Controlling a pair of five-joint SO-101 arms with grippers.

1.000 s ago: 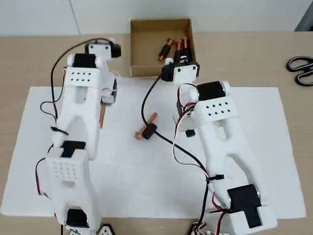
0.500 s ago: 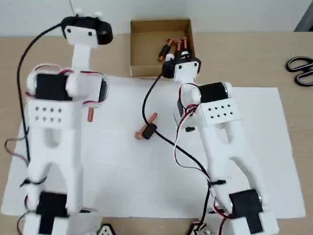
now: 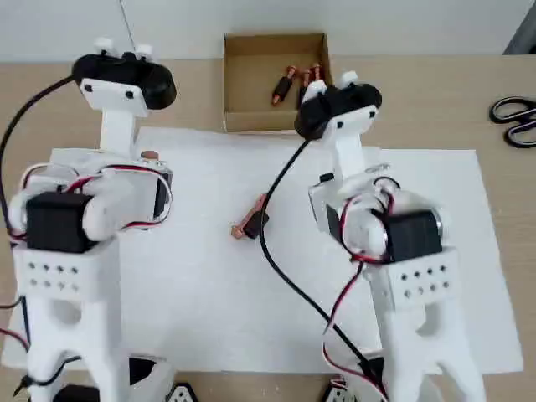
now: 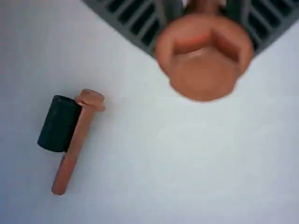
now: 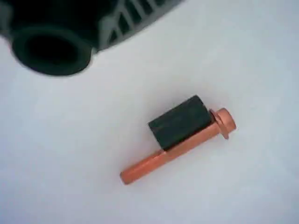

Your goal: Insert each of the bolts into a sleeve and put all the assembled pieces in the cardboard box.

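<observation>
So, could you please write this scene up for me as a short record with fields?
Left gripper: shut on a held bolt, above the white sheet
Right gripper: shut on a held sleeve
On the sheet: loose bolt and loose sleeve side by side, not inserted
Cardboard box: boxed bolts inside, partly behind the right arm
Beside the sheet: scissors

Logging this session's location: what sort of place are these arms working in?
Probably a lab or workshop bench: a wooden tabletop, a white work sheet, a cardboard box holding bolts, scissors lying aside.
</observation>
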